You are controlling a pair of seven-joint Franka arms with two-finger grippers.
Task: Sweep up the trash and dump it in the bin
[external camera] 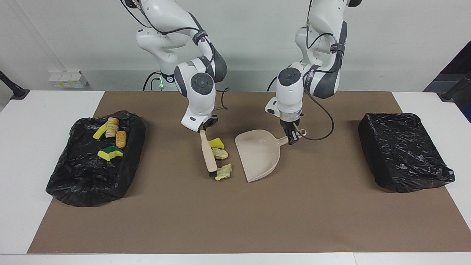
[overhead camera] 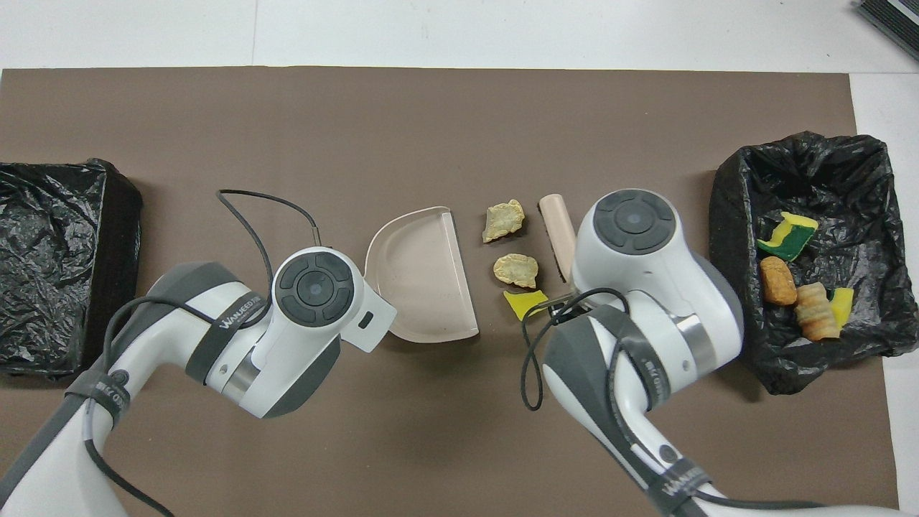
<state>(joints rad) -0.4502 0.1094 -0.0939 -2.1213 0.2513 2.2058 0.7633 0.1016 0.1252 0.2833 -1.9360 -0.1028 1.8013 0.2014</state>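
Right end effector [external camera: 203, 129] grips brush [external camera: 209, 156]; dustpan [external camera: 259, 156] empty (bin [external camera: 70, 182] holds scraps [external camera: 111, 138]).

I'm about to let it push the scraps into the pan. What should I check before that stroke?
1. Right hand shut on brush: ok.
2. Left hand shut on dustpan handle: ok.
3. Three scraps lie between brush and pan mouth: ok.
4. Pan lip flat on the mat: cannot tell.
5. Yellow scrap within the bristles' path: cannot tell.
6. Bin at the right arm's end unobstructed: ok.
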